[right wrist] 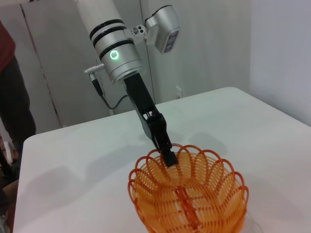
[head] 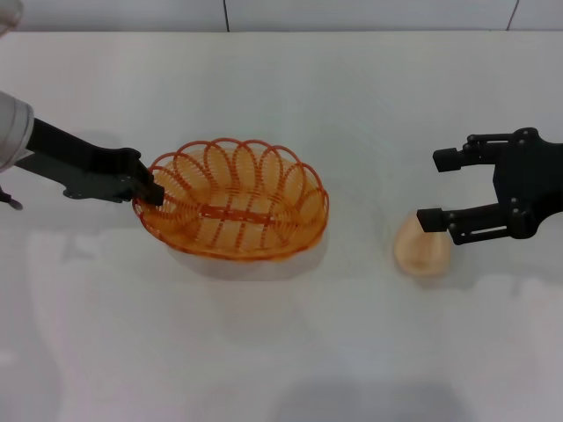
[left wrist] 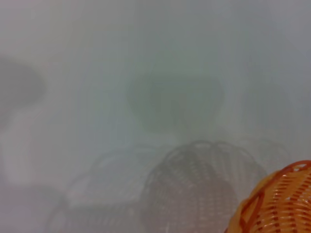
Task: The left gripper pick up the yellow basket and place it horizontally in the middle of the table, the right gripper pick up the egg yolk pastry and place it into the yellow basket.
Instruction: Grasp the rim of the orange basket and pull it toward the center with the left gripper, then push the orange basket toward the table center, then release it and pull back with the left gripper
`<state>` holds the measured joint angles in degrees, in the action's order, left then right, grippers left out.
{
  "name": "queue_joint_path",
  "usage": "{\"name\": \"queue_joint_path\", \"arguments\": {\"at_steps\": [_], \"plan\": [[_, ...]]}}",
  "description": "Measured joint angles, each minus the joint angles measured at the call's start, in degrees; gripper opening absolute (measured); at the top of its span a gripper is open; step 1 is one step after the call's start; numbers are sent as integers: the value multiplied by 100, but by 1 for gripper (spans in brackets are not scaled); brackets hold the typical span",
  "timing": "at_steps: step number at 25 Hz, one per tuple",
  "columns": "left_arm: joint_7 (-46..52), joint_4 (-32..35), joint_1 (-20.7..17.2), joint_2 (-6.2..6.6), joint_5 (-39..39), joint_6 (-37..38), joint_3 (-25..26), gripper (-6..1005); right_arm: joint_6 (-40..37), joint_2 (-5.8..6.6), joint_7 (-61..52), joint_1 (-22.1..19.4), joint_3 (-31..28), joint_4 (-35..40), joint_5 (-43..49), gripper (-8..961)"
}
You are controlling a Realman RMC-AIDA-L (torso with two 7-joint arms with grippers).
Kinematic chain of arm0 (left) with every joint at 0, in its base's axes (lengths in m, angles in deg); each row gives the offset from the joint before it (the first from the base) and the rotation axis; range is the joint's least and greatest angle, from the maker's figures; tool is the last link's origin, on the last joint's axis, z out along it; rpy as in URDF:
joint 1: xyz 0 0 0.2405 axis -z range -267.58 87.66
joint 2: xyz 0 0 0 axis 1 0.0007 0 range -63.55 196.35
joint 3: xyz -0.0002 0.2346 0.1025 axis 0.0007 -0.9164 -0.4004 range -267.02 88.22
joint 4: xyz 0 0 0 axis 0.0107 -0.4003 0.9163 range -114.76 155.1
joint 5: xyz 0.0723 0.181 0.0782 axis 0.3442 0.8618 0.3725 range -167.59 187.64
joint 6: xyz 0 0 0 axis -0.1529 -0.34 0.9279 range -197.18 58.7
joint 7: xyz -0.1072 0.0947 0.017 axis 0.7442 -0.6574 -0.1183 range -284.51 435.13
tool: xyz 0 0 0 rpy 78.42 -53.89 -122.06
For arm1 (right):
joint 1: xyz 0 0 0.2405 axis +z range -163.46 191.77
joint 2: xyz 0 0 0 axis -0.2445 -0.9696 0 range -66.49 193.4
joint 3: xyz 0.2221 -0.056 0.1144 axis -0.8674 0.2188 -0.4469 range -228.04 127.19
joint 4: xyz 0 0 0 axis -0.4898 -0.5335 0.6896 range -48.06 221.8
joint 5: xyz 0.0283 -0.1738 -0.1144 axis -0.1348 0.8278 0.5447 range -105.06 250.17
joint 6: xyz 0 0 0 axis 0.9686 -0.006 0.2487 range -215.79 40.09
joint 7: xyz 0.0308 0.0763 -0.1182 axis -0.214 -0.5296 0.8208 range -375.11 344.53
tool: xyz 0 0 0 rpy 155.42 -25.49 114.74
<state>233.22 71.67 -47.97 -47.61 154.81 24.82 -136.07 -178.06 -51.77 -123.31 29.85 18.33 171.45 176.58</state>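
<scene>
The orange basket is near the middle of the white table, long side across the view. My left gripper is shut on the basket's left rim; this also shows in the right wrist view, where the basket sits below it. A piece of the basket shows in the left wrist view, with its shadow on the table. The egg yolk pastry lies on the table to the right. My right gripper is open, just right of and above the pastry, one finger overlapping its top edge.
The table's far edge meets a tiled wall. In the right wrist view a person in dark clothes stands beyond the table's far corner, next to the left arm's silver-white segment.
</scene>
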Motion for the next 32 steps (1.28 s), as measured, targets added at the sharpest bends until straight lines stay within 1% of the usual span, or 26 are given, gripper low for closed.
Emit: {"name": "queue_joint_path", "arguments": {"at_steps": [5,9,17,19,20,24,32], "plan": [[166,-30,-18,6,-5,-130,0,79,-15,0,0,24,21,5,0,813],[209,-284,36,25,14,-293,0,79,-35,0,-3,67,23,5,-3,814],[195,-568,182,24,50,-634,-2,79,-84,0,-23,109,23,17,-6,814],[195,-602,203,17,47,-656,-1,79,-95,0,-35,135,23,20,-6,814],[181,-740,269,-11,39,-728,-1,79,-99,0,-40,144,24,20,-6,814],[168,-948,340,-58,18,-857,-1,78,-113,0,-44,149,24,24,-6,814],[151,-1066,409,-120,9,-1021,-4,78,-185,0,-45,158,23,37,-5,813]]}}
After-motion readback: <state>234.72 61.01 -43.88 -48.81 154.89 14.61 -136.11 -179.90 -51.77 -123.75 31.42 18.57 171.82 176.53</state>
